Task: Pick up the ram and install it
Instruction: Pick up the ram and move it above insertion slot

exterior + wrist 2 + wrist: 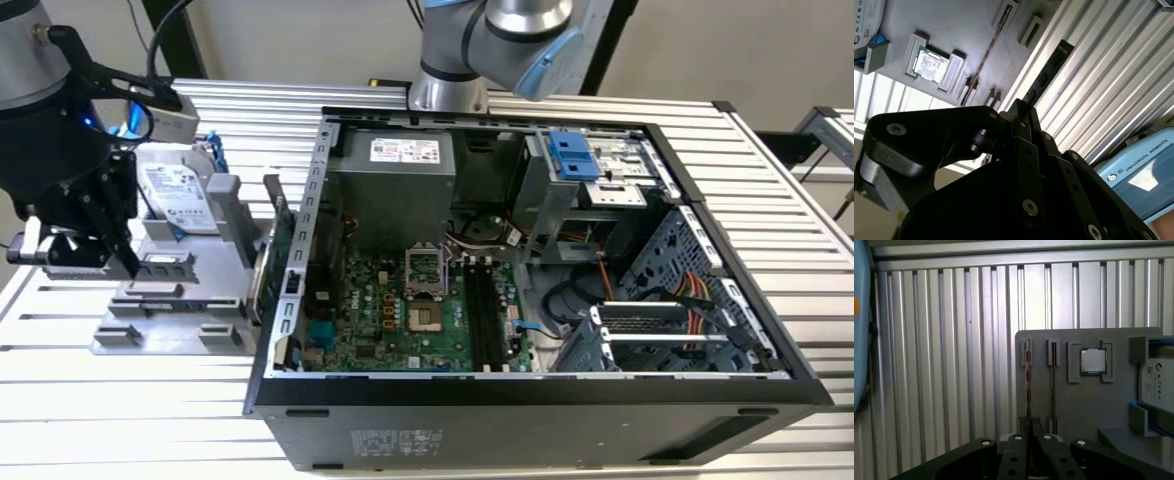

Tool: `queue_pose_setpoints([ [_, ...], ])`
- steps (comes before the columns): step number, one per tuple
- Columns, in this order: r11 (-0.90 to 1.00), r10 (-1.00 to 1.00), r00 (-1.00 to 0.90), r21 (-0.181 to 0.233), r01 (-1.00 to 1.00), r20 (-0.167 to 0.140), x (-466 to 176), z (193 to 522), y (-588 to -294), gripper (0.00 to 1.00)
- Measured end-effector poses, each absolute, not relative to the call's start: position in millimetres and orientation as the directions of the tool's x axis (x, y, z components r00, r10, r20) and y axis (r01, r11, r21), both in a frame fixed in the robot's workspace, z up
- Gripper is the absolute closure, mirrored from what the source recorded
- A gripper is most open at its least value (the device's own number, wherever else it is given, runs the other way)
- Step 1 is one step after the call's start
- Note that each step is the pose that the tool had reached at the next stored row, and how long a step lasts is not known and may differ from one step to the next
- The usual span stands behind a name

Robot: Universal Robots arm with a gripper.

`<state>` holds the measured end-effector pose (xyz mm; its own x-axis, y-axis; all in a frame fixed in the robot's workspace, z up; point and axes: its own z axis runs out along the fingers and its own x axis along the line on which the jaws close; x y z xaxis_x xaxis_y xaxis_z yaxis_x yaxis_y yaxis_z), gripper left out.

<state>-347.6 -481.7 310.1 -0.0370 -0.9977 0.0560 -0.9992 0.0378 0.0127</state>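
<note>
Ram point(1027, 390), a thin green circuit-board stick seen edge-on, is pinched between the black gripper point(1030, 429) fingertips. It lines up with the outermost slot of the flat grey plastic fixture tray point(1074, 405). In the second wrist view the stick is a dark narrow strip point(1049, 70) running out from the drawn-together fingertips point(1021, 106). There it sits against the ribbed table rather than in the tray, and the slot by the tray edge looks vacant, so it seems lifted clear. Jaws are clamped on the ram.

A second green memory stick point(1053, 390) stands on edge in the neighbouring slot. Just past it a square silver processor chip point(1093, 361) lies in its pocket. Beyond that is a silver box-shaped hard drive point(174, 195) in blue clips.

Arm pose in the exterior view: grey wrist section point(34, 60) at the exterior view's left, with the gripper point(131, 270) pointing down over the tray. The arm base point(447, 90) stands behind the open black computer case point(534, 420). The case holds a large green motherboard point(387, 310). Everything rests on the ribbed aluminium table point(120, 410).
</note>
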Motion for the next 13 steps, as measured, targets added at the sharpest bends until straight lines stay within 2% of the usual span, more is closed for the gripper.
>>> queue_pose_setpoints([
  [13, 0.038, -0.998, -0.037, 0.013, -0.999, 0.056, -348, 325, -482, 1.0],
])
